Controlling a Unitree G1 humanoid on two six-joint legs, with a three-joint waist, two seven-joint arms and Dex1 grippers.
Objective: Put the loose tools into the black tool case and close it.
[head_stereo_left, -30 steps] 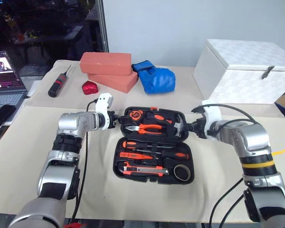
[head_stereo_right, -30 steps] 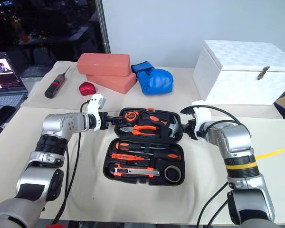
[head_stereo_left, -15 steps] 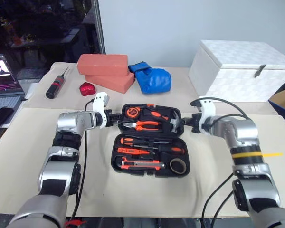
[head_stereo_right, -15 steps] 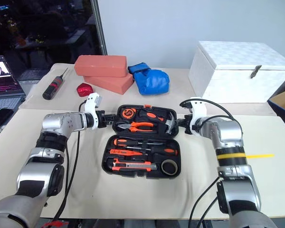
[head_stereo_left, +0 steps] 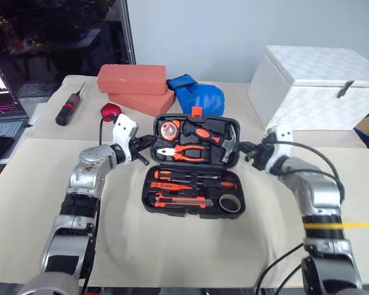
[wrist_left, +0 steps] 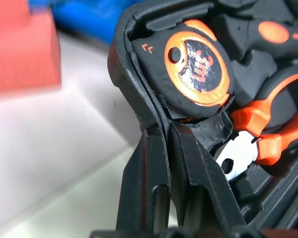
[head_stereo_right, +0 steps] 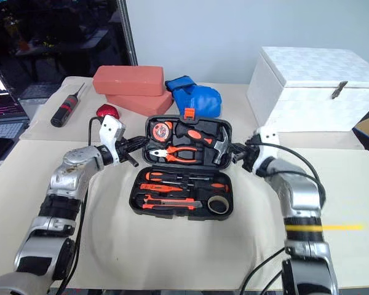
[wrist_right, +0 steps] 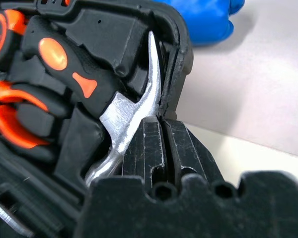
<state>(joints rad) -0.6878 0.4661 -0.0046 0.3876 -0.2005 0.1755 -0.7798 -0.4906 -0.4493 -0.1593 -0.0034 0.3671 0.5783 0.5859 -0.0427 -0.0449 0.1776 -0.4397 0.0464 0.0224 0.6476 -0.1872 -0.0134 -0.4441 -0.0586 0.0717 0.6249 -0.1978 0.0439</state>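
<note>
The white box [head_stereo_left: 323, 86] stands behind and to the right of the black tool case [head_stereo_left: 194, 166], and the red bricks [head_stereo_left: 135, 86] and blue glove [head_stereo_left: 200, 98] lie behind the case.

The case sits mid-table with its near half flat. Compared with a second ago its far half, the lid, has tilted up off the cloth, so the orange latch [head_stereo_left: 197, 112] now rides at the top. That suggests closing has begun.

The left gripper [head_stereo_left: 146, 145] has gone from spread to pressed together on the lid's left rim, by the tape measure [wrist_left: 198, 69]. The right gripper [head_stereo_left: 247, 150] is likewise pinched on the right rim, beside the hammer [wrist_right: 134, 114].

The screwdrivers [head_stereo_left: 194, 178], utility knife [head_stereo_left: 181, 200] and tape roll [head_stereo_left: 230, 203] all lie in the near half.

The black-and-red screwdriver [head_stereo_left: 67, 107] lies far left of the case.
</note>
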